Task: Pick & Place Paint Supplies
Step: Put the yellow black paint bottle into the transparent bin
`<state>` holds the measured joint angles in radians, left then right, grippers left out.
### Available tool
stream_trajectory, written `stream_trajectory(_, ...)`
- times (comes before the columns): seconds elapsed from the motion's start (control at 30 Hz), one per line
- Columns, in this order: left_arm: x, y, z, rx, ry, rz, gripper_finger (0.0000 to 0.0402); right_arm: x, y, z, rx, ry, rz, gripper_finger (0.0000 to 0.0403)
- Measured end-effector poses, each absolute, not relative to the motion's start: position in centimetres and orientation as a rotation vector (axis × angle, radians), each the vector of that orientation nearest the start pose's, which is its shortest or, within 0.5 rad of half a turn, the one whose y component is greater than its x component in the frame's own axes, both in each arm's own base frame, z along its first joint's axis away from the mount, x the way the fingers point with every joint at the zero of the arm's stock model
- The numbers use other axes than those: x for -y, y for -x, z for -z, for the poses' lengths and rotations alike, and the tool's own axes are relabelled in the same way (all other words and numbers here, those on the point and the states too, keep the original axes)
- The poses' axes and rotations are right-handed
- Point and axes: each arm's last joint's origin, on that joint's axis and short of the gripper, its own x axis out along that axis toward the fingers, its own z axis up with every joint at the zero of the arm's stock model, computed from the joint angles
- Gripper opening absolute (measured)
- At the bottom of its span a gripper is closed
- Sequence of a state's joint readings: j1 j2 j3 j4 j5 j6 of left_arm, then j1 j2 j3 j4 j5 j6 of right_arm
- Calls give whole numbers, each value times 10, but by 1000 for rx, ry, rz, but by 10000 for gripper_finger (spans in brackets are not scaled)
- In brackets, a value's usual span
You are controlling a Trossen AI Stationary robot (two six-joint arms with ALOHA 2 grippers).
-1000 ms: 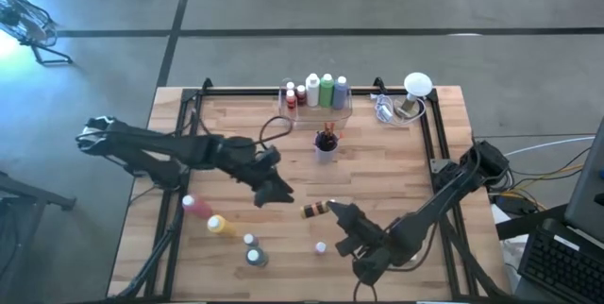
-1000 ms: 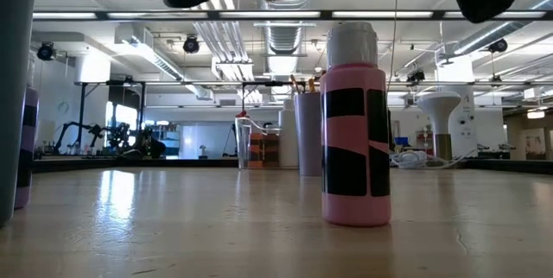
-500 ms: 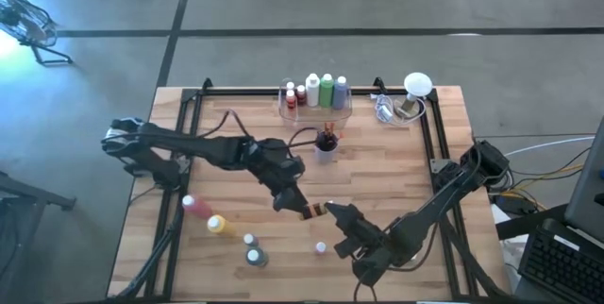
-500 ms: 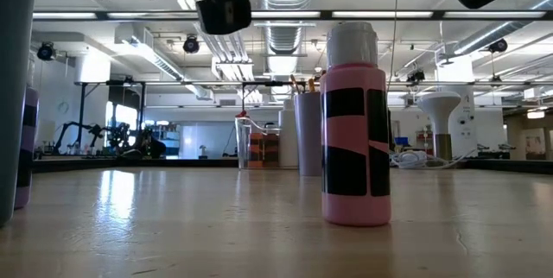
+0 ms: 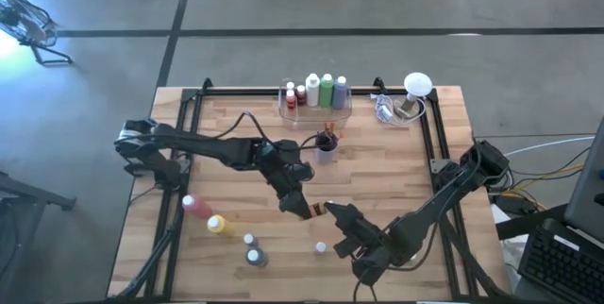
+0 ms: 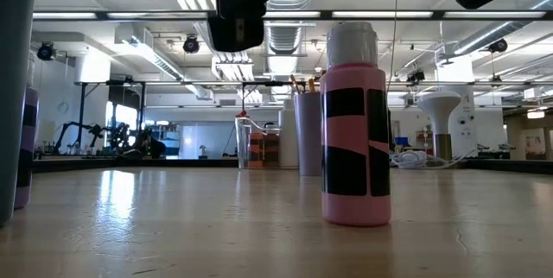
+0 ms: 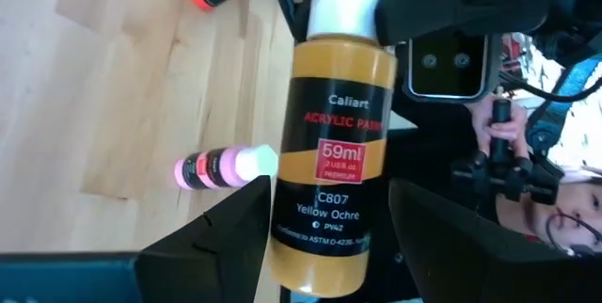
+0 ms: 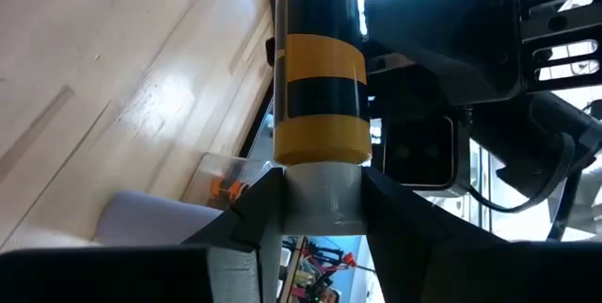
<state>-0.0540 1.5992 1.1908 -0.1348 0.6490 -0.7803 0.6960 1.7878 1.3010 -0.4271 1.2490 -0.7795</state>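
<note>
A yellow ochre paint bottle [image 5: 314, 211] with a black label and a white cap hangs level above the table's near middle. It fills the left wrist view [image 7: 334, 143] and the right wrist view [image 8: 320, 68]. My right gripper [image 5: 332, 211] is shut on its cap end. My left gripper [image 5: 304, 208] is open. Its two fingers [image 7: 221, 237] stand on either side of the bottle's base end, and I cannot tell whether they touch it. My right gripper pinches the bottle's white cap [image 8: 320, 199] between its two fingers. The fingers come nearly level from the table's near right and lie along the bottle. The bottle is lifted clear of the table and points away from the gripper, toward my left gripper.
A small pink bottle [image 6: 354, 131] stands upright on the table below the held bottle. More bottles [image 5: 219, 225] stand at the near left. A clear tray of bottles [image 5: 316, 96], a cup of brushes [image 5: 326, 143] and a white lamp [image 5: 415, 87] are at the far side.
My left gripper has swung toward the table's right and near side and come down to the held bottle, tipping its fingers lower. They now stand on either side of the bottle's base end. The bottle has kept its place.
</note>
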Motion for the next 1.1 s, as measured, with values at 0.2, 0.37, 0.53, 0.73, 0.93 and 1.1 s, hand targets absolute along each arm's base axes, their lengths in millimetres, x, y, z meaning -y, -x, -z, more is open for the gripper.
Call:
stream_trajectory(0.2, 37, -355, -275, -789, 895, 471, 222, -216, -301, -240, -723, 1514, 297, 113)
stream_trajectory(0.37, 38, -357, -274, -785, 893, 483, 222, -215, -303, -241, -721, 1512, 301, 113)
stream_trajectory(0.53, 38, -357, -273, -789, 888, 499, 220, -216, -303, -241, -718, 1511, 303, 113)
stream_trajectory(0.73, 38, -356, -273, -792, 880, 519, 161, -213, -306, -241, -725, 1503, 311, 113)
stream_trajectory(0.93, 39, -356, -273, -782, 834, 552, 116, -210, -307, -241, -713, 1440, 352, 164)
stream_trajectory(1.1, 39, -353, -278, -754, 785, 585, 116, -208, -300, -245, -693, 1337, 386, 203)
